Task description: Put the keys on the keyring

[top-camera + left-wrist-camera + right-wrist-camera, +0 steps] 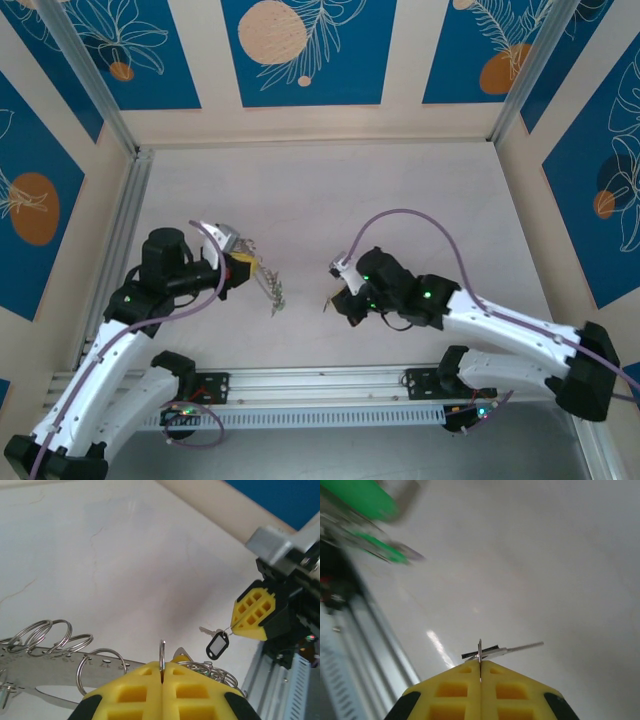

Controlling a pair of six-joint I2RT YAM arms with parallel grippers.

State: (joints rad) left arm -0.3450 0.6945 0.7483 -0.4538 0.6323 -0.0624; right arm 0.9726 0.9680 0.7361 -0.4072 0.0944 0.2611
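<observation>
My left gripper point(162, 668) is shut on the thin grey hoop of the keyring point(162, 652), which stands edge-on between the yellow pads. Several small rings point(210, 672) bunch behind it. From above, the left gripper point(243, 266) holds this cluster point(274, 293) hanging over the table. My right gripper point(480, 669) is shut on the small ring of the keys point(492, 653), with the silver key and dark-framed tag seen edge-on. In the left wrist view the keys point(218, 645) dangle under the right gripper point(235, 625). The two grippers face each other a short way apart, the right gripper point(335, 297) to the right.
A perforated metal strip point(55, 662) strung with several wire rings lies left of the left fingers. Blurred green tags point(367, 497) show at the upper left of the right wrist view. An aluminium rail point(320, 382) runs along the near table edge. Walls enclose the pale table point(400, 190).
</observation>
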